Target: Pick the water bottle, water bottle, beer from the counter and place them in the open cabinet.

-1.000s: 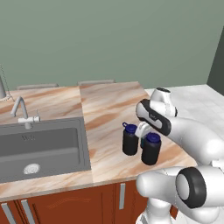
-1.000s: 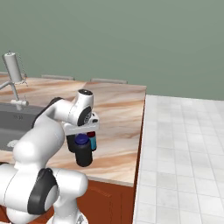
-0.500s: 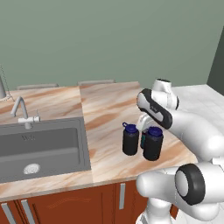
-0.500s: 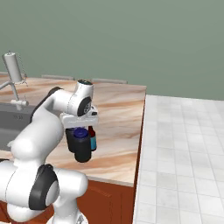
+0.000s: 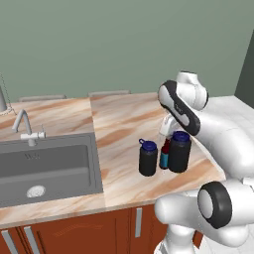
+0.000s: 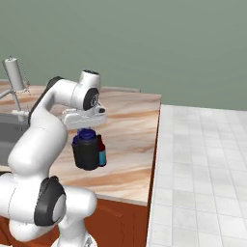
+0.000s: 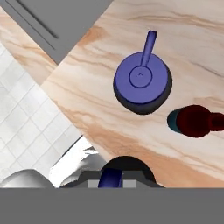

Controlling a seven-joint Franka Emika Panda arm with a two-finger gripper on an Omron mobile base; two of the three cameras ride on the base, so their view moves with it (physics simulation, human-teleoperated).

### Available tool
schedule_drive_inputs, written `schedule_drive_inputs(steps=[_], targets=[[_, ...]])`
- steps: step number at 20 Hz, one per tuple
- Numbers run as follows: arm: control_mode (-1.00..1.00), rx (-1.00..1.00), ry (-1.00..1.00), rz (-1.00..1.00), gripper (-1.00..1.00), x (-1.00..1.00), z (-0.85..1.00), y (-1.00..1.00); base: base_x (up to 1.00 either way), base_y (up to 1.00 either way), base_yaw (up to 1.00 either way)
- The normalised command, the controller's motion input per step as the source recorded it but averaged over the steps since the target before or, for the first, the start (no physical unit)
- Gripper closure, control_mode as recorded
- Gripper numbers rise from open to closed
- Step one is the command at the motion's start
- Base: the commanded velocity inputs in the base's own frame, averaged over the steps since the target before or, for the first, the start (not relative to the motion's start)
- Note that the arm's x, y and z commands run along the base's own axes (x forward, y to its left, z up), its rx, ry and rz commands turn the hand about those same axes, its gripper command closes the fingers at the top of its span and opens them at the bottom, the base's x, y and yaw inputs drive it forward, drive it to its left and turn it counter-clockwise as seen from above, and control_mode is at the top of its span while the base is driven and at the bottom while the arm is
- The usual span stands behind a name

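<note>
My gripper (image 5: 175, 132) is shut on the blue lid of one black water bottle (image 5: 179, 152), holding it upright just above the marble counter (image 5: 119, 119). From the right base view the gripper (image 6: 86, 129) hangs over that bottle (image 6: 87, 152). The second water bottle (image 5: 148, 158) stands on the counter to its left, and the slim beer (image 5: 164, 154) stands between them. Looking down from the hand, the standing bottle's lid (image 7: 141, 81) and the beer's dark red cap (image 7: 197, 120) are below, while the held lid (image 7: 111, 178) sits at the bottom edge. The open cabinet is out of view.
A grey sink (image 5: 44, 163) with a faucet (image 5: 27, 128) is sunk into the counter on the left. A white tiled surface (image 6: 202, 159) adjoins the counter on the right. A green wall closes the back.
The gripper has risen with the held water bottle, lifting it off the counter and slightly to the right. The other bottle and the beer have stayed put.
</note>
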Motion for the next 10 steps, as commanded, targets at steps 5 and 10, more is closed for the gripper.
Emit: schedule_drive_inputs(steps=[5, 10], targets=[[-1.00, 0.00, -0.32, 0.02, 1.00, -0.76, 0.62, -0.01, 0.00, 0.00, 0.00], [-1.00, 0.00, -0.39, 0.00, 1.00, -0.86, 0.53, -0.04, 0.00, 0.00, 0.00]])
